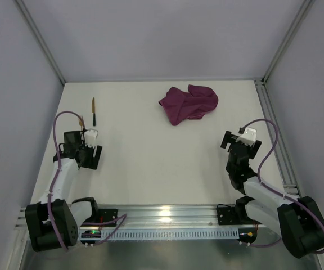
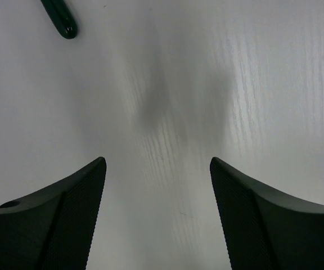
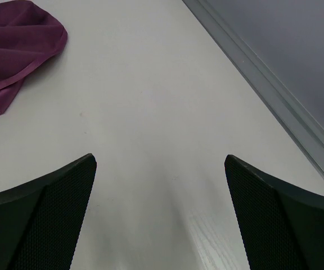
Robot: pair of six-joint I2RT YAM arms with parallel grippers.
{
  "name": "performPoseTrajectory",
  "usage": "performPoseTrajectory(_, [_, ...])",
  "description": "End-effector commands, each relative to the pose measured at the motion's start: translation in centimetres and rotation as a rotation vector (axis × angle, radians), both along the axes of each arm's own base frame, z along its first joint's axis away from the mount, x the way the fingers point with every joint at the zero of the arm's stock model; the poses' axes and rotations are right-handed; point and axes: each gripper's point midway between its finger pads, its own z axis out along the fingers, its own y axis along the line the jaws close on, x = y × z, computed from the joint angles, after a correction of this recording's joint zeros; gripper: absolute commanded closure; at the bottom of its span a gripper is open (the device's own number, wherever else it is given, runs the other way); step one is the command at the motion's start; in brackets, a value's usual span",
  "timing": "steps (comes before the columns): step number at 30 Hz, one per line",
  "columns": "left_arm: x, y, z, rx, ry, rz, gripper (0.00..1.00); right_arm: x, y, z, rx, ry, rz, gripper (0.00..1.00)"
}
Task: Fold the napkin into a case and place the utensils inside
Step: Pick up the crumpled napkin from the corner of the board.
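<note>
— Napkin (image 1: 188,104)?

— Crumpled into a loose magenta-purple heap on the far part of the table (image 1: 151,169), a little right of centre. Not flat, not folded, no case shape. Also caught at the top left of the right wrist view (image 3: 16,45), with a hemmed edge curving along its near side.

— And the utensils (image 1: 93,111)?

— Far left, well apart from the cloth. One lying along the near-far line, gold end far, dark handle near. Just left of it and slightly nearer, a second gold sliver (image 1: 82,120), partly behind the purple cable (image 1: 61,121). Too small to tell fork from knife.

— Left gripper (image 1: 85,152)?

— Just on the near side of the utensils, above the white tabletop. Spread wide in the wrist view (image 2: 157,163), with nothing between the fingers. Only a rounded dark handle tip (image 2: 61,19) at the top left there, clear of both fingers.

— Right gripper (image 1: 242,147)?

— Near right, on the near side of the napkin and apart from it. Likewise spread wide (image 3: 161,158), holding nothing, touching nothing. Beyond it to the right, a grey rail (image 3: 274,95) along the table's edge.
</note>
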Motion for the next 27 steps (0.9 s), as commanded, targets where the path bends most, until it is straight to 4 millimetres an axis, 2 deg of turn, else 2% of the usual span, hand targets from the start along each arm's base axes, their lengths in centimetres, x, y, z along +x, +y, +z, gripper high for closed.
performPoseTrajectory(1, [1.5,0.6,1.4,0.016,-0.086,0.036,0.21,-0.4,-0.7,1.5,0.054,-0.086,-0.052,0.01])
performPoseTrajectory(3, [2.5,0.6,2.4,-0.002,-0.137,0.073,0.12,-0.7,-0.7,1.3,0.038,-0.056,-0.041,0.01])
performPoseTrajectory(4, [2.9,0.6,2.7,-0.009,-0.151,0.087,0.02,-0.4,-0.5,2.8,0.044,-0.082,-0.029,0.01])
performPoseTrajectory(5, [3.3,0.5,3.2,-0.025,-0.170,0.094,0.01,-0.2,0.0,3.4,0.042,-0.073,0.002,0.01])
performPoseTrajectory(6, [3.9,0.2,3.8,-0.046,-0.187,0.095,0.01,-0.6,0.1,2.7,0.022,0.004,0.011,0.01])
performPoseTrajectory(7, [4.3,-0.6,3.9,-0.085,-0.183,0.067,0.01,0.3,0.8,5.7,0.106,-0.056,0.014,0.01])
performPoseTrajectory(8, [4.7,-0.9,4.3,-0.105,-0.188,0.057,0.01,0.7,1.6,6.7,0.132,-0.051,0.050,0.03])
performPoseTrajectory(9, [4.9,-1.4,4.5,-0.133,-0.182,0.044,0.01,1.3,4.2,6.8,0.166,-0.006,0.187,0.12])
performPoseTrajectory(10, [5.6,-1.7,5.1,-0.152,-0.181,0.031,0.01,2.4,6.1,9.7,0.208,-0.050,0.277,0.16])
performPoseTrajectory(12, [5.6,-1.0,5.3,-0.119,-0.158,0.038,0.01,3.8,10.6,9.0,0.283,0.035,0.469,0.26])
performPoseTrajectory(13, [5.9,-0.5,5.6,-0.091,-0.158,0.043,0.01,4.9,12.4,11.0,0.327,0.023,0.512,0.30])
performPoseTrajectory(14, [5.8,0.5,5.3,-0.047,-0.145,0.072,0.01,5.9,13.7,7.9,0.333,0.154,0.515,0.33])
performPoseTrajectory(15, [5.6,0.7,5.2,-0.032,-0.136,0.072,0.01,7.6,14.9,9.9,0.339,0.143,0.521,0.38])
performPoseTrajectory(16, [5.4,1.0,5.0,-0.011,-0.124,0.065,0.01,7.9,16.6,8.9,0.334,0.205,0.535,0.40])
performPoseTrajectory(17, [5.2,1.3,5.0,0.005,-0.121,0.067,0.01,8.4,17.5,7.6,0.322,0.277,0.530,0.40])
performPoseTrajectory(18, [5.0,1.3,4.9,0.012,-0.117,0.064,0.01,10.5,19.2,6.7,0.310,0.327,0.528,0.40])
performPoseTrajectory(19, [4.7,1.4,4.6,0.022,-0.112,0.055,0.01,10.8,21.1,5.8,0.307,0.371,0.549,0.40])
performPoseTrajectory(20, [4.6,1.5,4.8,0.031,-0.121,0.060,0.01,11.1,22.1,4.7,0.295,0.427,0.555,0.40])
performPoseTrajectory(21, [4.5,1.6,4.7,0.034,-0.122,0.061,0.01,13.1,23.5,3.5,0.285,0.461,0.545,0.40])
performPoseTrajectory(23, [4.3,1.7,4.4,0.039,-0.111,0.063,0.01,13.7,24.8,1.4,0.279,0.546,0.529,0.40])
performPoseTrajectory(24, [4.3,1.6,4.3,0.036,-0.108,0.065,0.01,15.1,25.8,0.1,0.276,0.572,0.523,0.39])
performPoseTrajectory(25, [4.2,1.7,4.2,0.036,-0.105,0.065,0.01,15.3,26.3,-0.6,0.269,0.591,0.523,0.36])
performPoseTrajectory(26, [4.2,1.7,4.1,0.036,-0.102,0.064,0.01,15.4,27.0,-1.1,0.253,0.606,0.531,0.34])
performPoseTrajectory(27, [4.2,1.7,4.0,0.037,-0.100,0.063,0.01,16.1,27.8,-0.7,0.247,0.592,0.545,0.32])
